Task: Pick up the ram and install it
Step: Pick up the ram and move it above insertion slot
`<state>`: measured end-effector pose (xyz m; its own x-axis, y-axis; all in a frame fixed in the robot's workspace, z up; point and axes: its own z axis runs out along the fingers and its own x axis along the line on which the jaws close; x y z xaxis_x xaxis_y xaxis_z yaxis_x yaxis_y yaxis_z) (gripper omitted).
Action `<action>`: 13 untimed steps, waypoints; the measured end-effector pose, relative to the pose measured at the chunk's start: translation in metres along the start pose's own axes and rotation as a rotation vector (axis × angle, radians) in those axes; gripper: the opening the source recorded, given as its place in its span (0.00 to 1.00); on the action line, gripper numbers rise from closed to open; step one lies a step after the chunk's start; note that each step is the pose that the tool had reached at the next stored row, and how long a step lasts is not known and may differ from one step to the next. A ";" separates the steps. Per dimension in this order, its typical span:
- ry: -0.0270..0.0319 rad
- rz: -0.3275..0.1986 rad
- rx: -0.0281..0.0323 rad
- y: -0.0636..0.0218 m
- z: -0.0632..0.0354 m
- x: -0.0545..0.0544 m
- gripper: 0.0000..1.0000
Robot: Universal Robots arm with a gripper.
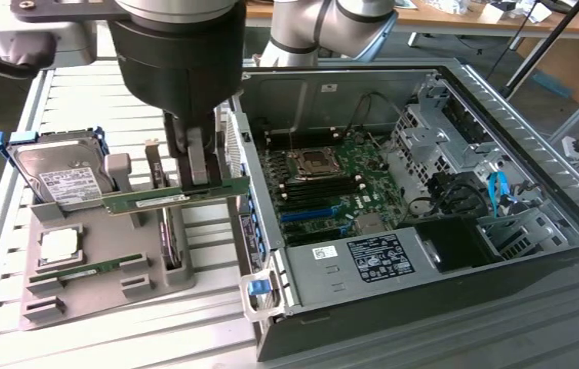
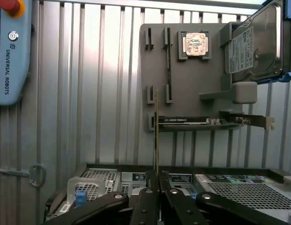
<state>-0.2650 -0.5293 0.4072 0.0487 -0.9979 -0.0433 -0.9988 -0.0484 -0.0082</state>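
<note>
Ram (image 1: 151,200) level, long axis crosswise between the fingers (image 1: 199,163)

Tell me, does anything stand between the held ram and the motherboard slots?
Yes: the open case's side wall rises between the ram, gripped in the jaws, and the motherboard. Above the board nothing visible blocks the way.

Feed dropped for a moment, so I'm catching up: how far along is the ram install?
Done: the ram is lifted off the gray tray. In hand: the gripper is shut on it, above the tray, outside the open computer case. Left: seating it; it is not yet over the motherboard.
</note>
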 end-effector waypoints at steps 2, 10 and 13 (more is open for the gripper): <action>-0.0001 0.000 -0.0003 -0.0066 0.0001 0.000 0.12; -0.0002 0.000 -0.0023 -0.0383 0.0003 0.002 0.12; -0.0002 0.000 -0.0030 -0.0493 0.0003 0.003 0.12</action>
<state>-0.2156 -0.5294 0.4072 0.0486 -0.9979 -0.0435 -0.9988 -0.0484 -0.0052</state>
